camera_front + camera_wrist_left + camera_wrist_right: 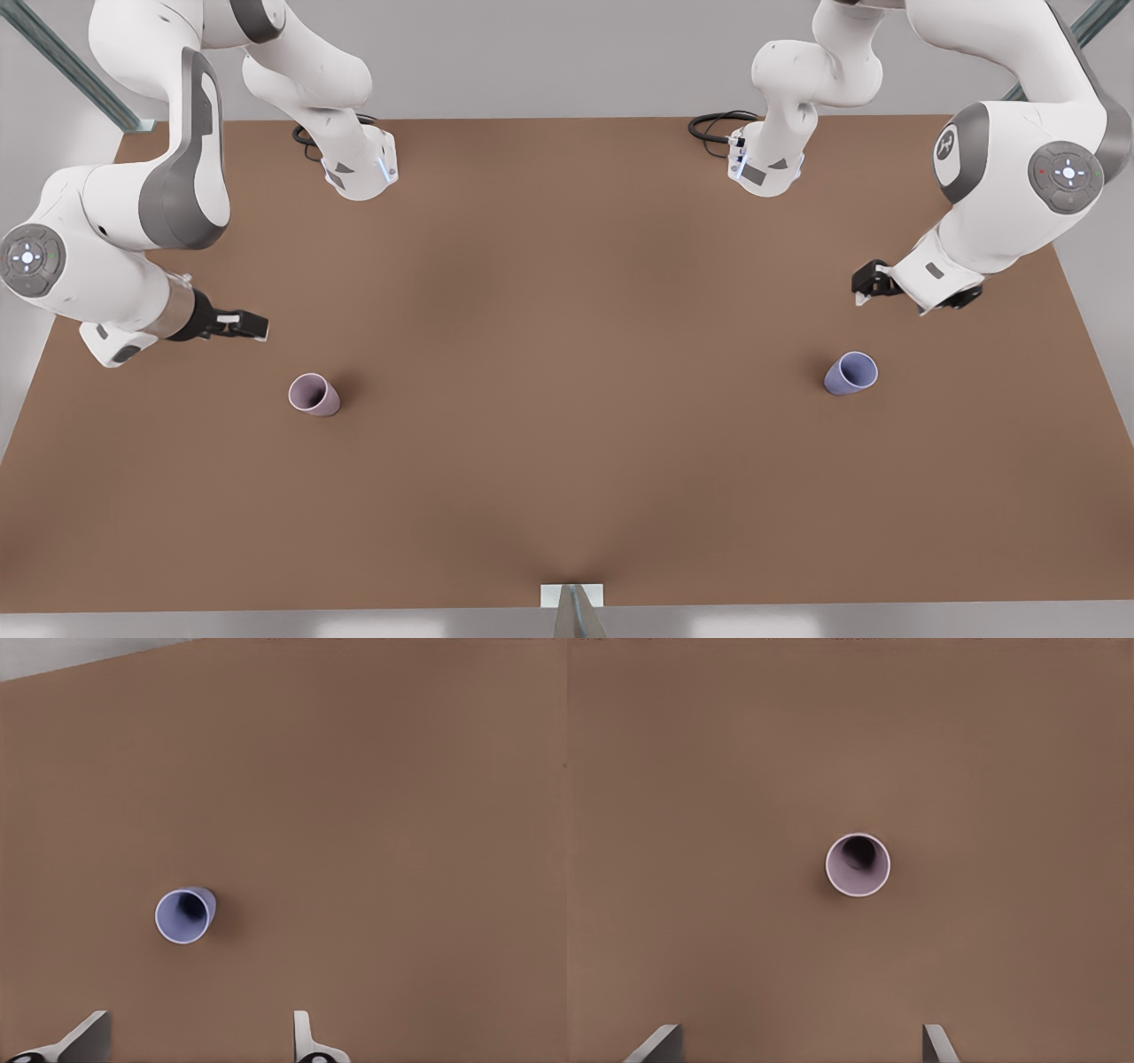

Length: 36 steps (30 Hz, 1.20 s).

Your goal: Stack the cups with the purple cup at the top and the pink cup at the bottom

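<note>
The pink cup (312, 394) stands upright on the brown table (567, 354) toward the front view's left. It appears from above in the right wrist view (858, 865). My right gripper (244, 326) hovers behind and to the left of it, open and empty (799, 1047). The purple cup (851, 373) stands upright toward the front view's right, and the left wrist view sees it too (184, 915). My left gripper (873, 282) hangs above and behind it, open with nothing between its fingers (195, 1043). The two cups are far apart.
Both arm bases (359, 168) (766, 164) stand at the table's back edge with black cables beside them. A small white bracket (571, 595) sits at the middle of the front edge. Bare tabletop lies between the cups.
</note>
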Available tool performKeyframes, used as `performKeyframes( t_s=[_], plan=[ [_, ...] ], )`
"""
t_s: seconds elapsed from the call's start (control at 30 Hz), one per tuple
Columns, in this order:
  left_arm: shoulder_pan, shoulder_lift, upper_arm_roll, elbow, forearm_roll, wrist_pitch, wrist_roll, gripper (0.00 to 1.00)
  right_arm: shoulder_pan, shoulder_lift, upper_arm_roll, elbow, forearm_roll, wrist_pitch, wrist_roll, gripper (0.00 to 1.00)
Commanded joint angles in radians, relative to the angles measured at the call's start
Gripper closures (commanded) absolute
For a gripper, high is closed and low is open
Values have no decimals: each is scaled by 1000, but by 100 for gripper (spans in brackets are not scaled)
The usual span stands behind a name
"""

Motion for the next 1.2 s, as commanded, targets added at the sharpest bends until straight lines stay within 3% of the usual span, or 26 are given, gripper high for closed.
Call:
performKeyframes(
  t_s=[0.0, 0.43, 0.67, 0.8, 0.97, 1.17],
  plan=[
    [1, -1, 1, 1, -3, 23, 40, 0, 0, -1, 0, 0, 1, 25, 33, 0],
    [10, 44, 7, -6, -6, -6, 56, 0, -3, 16, -1, 0, -7, 35, 5, 0],
    [12, 39, 18, -23, 2, -34, 59, 0, -41, 63, 0, -352, 4, 492, -160, 0],
    [10, 11, 13, -8, 7, -61, 66, 0, -84, 226, -1, -323, 1, 669, -203, 0],
    [-1, -1, -7, -9, 36, -100, 53, 0, -120, 312, -1, -332, -7, 799, -272, 0],
    [-1, -12, -7, -9, 34, -164, 51, 0, -137, 286, 2, -408, 1, 831, -320, 0]
  ],
)
